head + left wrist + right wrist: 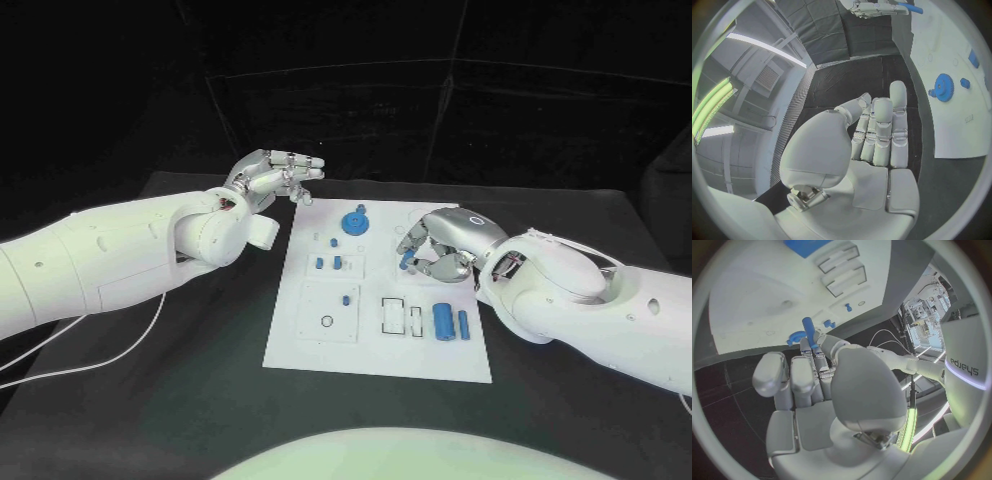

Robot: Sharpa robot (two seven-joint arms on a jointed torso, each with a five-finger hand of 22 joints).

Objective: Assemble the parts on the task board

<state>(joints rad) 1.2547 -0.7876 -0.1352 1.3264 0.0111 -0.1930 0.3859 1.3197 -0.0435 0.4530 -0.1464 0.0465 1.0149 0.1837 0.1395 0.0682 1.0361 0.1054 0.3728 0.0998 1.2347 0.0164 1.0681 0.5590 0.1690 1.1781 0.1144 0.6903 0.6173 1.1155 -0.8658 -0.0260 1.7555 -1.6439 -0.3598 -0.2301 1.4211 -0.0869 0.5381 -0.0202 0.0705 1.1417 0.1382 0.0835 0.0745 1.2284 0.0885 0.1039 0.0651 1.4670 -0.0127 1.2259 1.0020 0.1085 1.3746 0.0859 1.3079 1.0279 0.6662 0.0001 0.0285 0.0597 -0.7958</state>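
White task board (378,350) lies at the centre of the black table (173,400), with small blue parts scattered over it: a gear (355,220) near its upper edge and two cylinders lying on their sides at its lower right. Right of centre, the right hand (436,248) pinches a blue peg (809,326) between thumb and fingers above the board's right side. At upper left, off the board's corner, the left hand (271,178) hovers with fingers curled in, holding nothing

A black table (173,400) with a white cable (87,358) lying on it.
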